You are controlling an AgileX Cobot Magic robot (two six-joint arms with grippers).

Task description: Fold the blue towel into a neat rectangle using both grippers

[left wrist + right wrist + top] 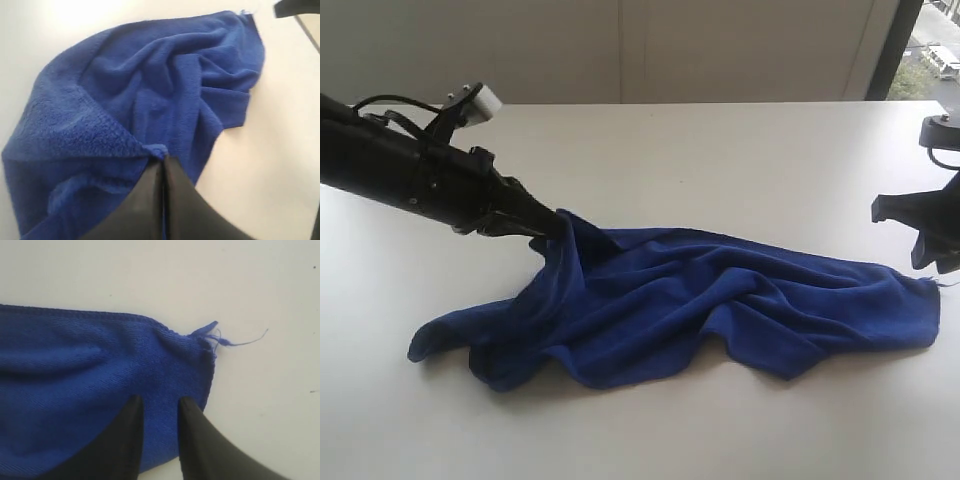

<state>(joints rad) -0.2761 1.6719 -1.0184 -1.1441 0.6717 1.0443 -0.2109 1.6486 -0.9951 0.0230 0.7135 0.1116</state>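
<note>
Surface: a plain white table (720, 140) against a pale wall (670, 50), with a strip of window (932, 50) at the far right corner of the exterior view.

Left gripper (163, 159): fingers pressed fully together, clamped on a fold of the blue towel (720, 300) at its hemmed edge. The pinched point is raised off the table, so the cloth rises to a peak at the fingertips and falls away in long creases. The arm behind it comes in low from the left side of the exterior view.

Right gripper (159, 402): fingers partly apart, set over the towel's right-hand corner, with blue cloth showing in the gap between them. The tips do not touch the cloth. A loose frayed thread (235, 342) trails from that corner onto the bare table.

Towel: lies crumpled and unfolded across the middle of the table, stretched between the two grippers. Its right end lies flat on the surface; its left end drops from the raised peak and spreads into a rumpled lobe toward the near left.
</note>
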